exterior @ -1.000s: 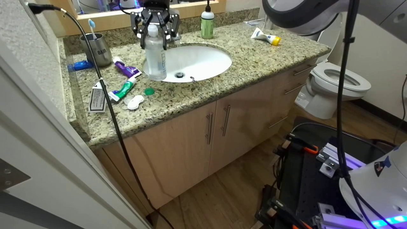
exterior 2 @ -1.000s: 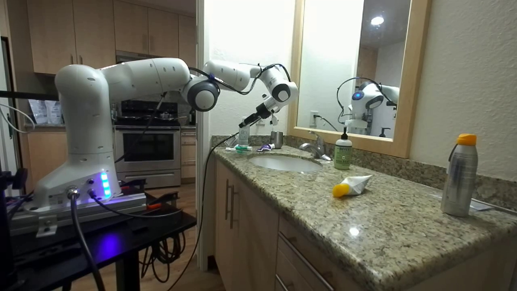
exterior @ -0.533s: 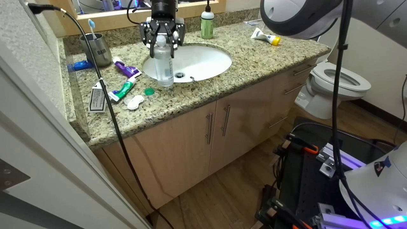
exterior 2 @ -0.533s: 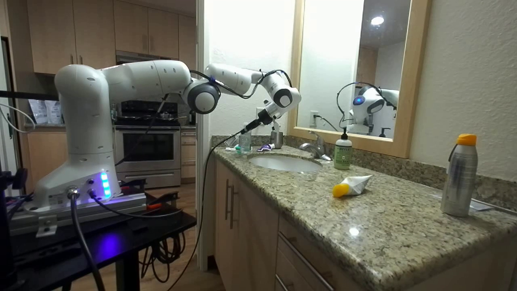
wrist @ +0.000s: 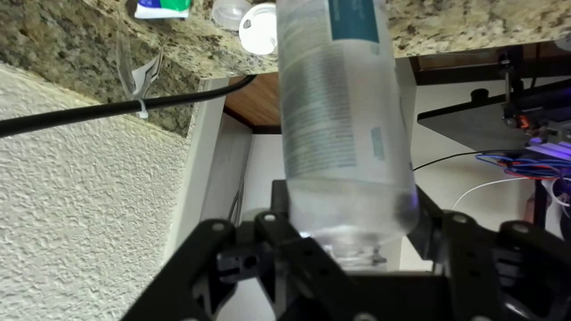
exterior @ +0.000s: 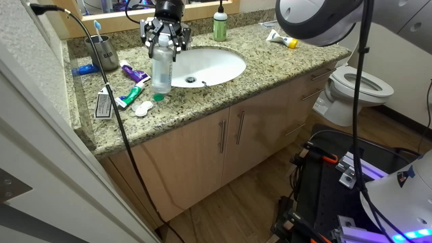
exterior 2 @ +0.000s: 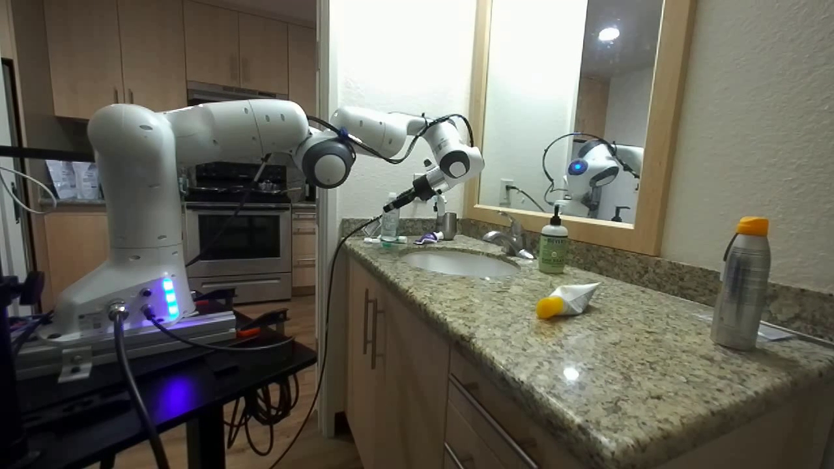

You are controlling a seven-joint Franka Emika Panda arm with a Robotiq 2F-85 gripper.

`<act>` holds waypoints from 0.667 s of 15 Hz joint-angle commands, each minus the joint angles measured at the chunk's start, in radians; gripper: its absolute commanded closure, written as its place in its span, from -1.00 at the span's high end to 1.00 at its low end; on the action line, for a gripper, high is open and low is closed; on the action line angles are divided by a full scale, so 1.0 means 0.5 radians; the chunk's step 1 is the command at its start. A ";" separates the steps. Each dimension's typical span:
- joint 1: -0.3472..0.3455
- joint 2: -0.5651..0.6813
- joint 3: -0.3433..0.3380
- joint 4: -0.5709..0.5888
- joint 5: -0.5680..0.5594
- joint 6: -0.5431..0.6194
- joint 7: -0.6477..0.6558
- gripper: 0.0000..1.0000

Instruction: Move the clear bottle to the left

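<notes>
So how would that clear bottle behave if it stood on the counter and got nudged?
The clear bottle is tall and slim, so a push near its top would probably tip it. Its rounded sides suggest that it could roll once down. Its see-through walls look like plastic, so it may flex a little rather than shatter.
</notes>
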 commanded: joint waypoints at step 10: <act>-0.019 -0.042 -0.080 0.002 -0.077 -0.046 0.126 -0.26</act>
